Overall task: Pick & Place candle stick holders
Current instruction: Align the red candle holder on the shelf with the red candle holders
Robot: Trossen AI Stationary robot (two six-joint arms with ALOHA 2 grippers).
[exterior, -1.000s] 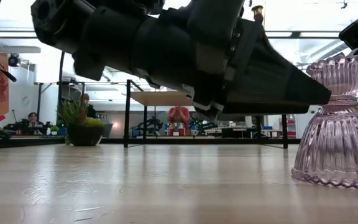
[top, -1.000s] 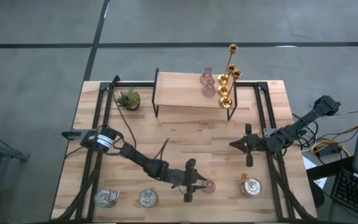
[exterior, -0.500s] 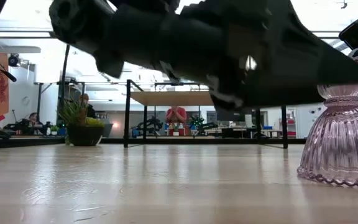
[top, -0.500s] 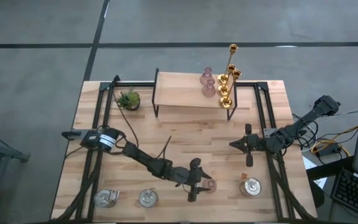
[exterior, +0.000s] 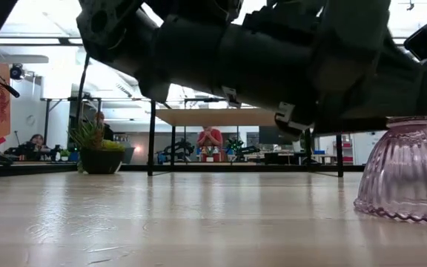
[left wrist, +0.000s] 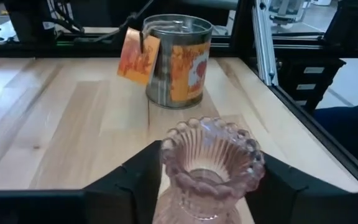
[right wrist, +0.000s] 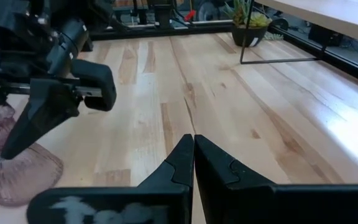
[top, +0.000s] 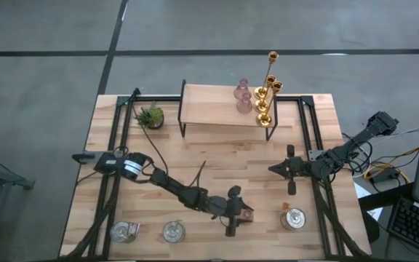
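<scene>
My left gripper straddles the pink holder near the tin, fingers apart, not gripping. I'd centre on the neck, then squeeze. Right gripper is shut, empty.

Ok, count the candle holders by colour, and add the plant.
Gold candle holders: 3
Pink glass holders: 3
Silvery cups: 3
Potted plant: 1
Total: 10
</scene>
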